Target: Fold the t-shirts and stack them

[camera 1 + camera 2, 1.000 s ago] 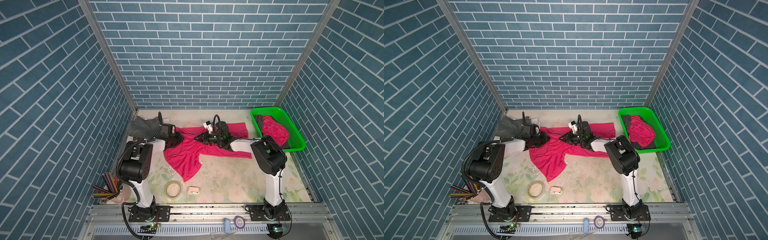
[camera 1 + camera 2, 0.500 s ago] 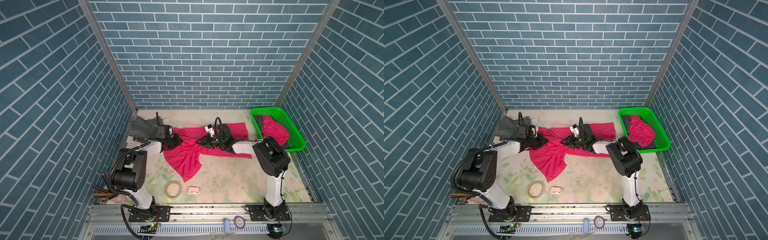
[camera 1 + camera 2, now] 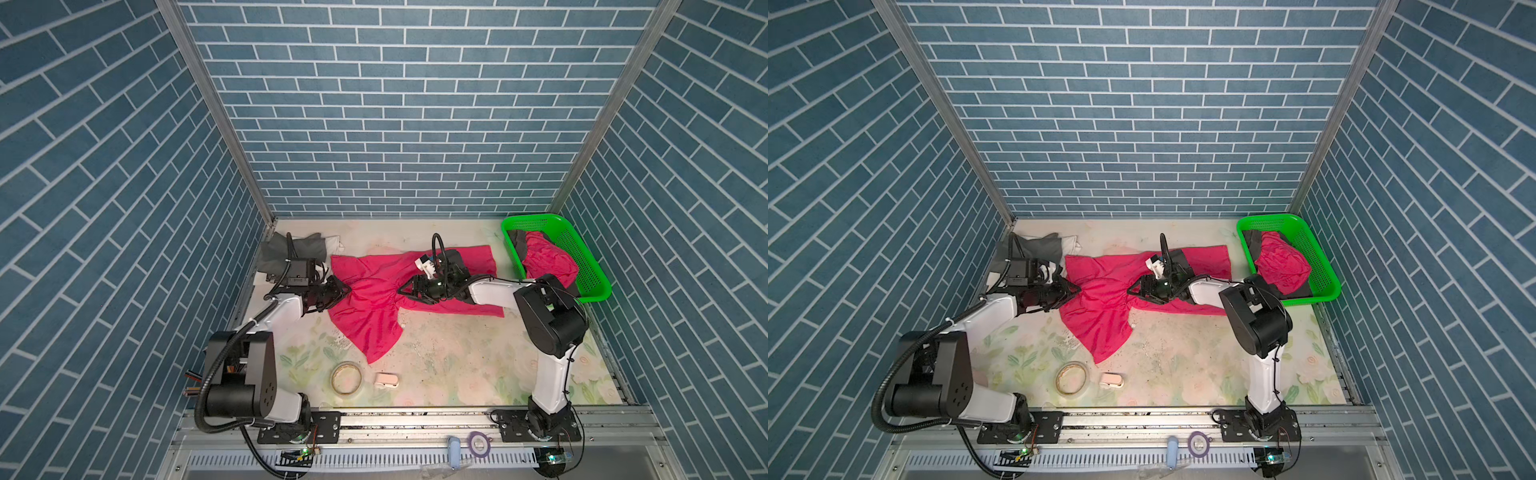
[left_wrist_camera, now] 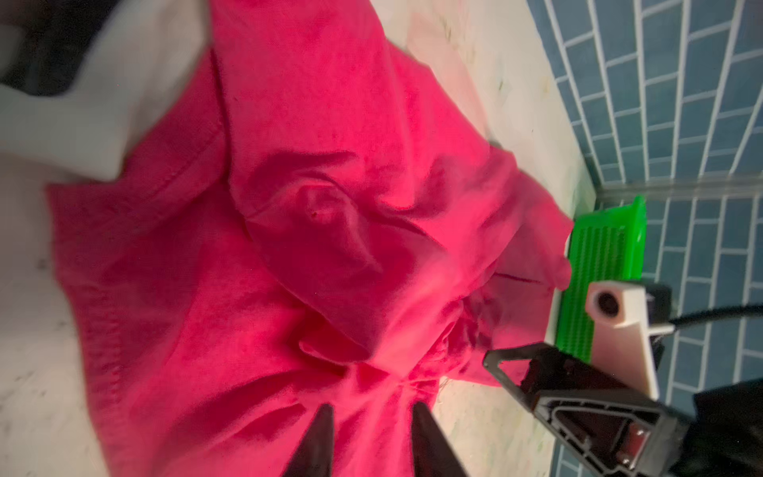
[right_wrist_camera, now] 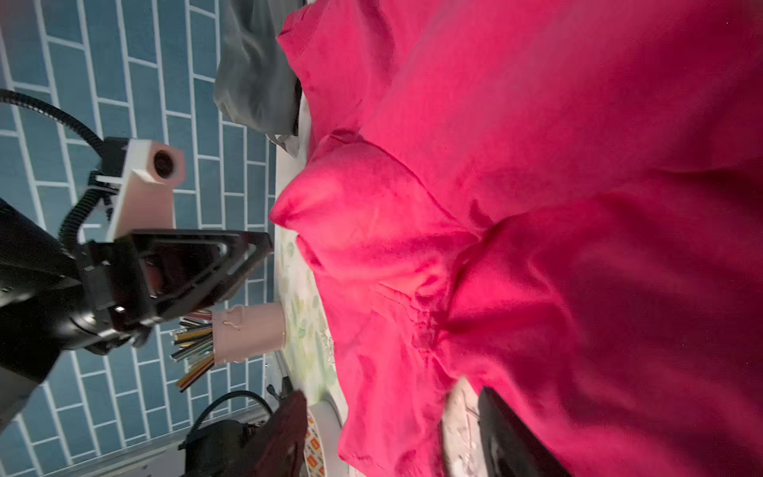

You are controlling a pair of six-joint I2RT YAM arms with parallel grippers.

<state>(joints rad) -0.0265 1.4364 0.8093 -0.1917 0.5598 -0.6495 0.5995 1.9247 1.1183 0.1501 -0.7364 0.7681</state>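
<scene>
Two robot arms face each other low over a crumpled magenta t-shirt (image 3: 374,307) lying across the back half of the worktop (image 3: 457,353), one loose end trailing towards the front rail. The left arm (image 3: 282,316) leans out to the left of its base, forearm almost level with the surface, its jaws pointing at the shirt's left edge. Seen from its wrist, they stand partly open with cloth lying in the gap, apparently not pinched. The right arm (image 3: 486,291) rises upright from its base, bends at the elbow and reaches left across the garment. Its jaws are spread wide just above the bunched middle, gripping nothing. Between the two sets of jaws the fabric is gathered into a raised ridge of folds. The step in hand looks to be spreading the shirt flat before any fold. It would go best if each arm took a fresh hold on a clear edge, a hem or shoulder seam rather than the loose middle. Each should then draw outward and low, so the ridge pulls out without lifting the whole garment. In the back left corner, just beside the left wrist, sit the grey shirts (image 3: 299,249); another magenta shirt (image 3: 548,257) waits in the green basket (image 3: 598,291) at right. A tape roll (image 3: 346,377) lies near the front, clear of the cloth
</scene>
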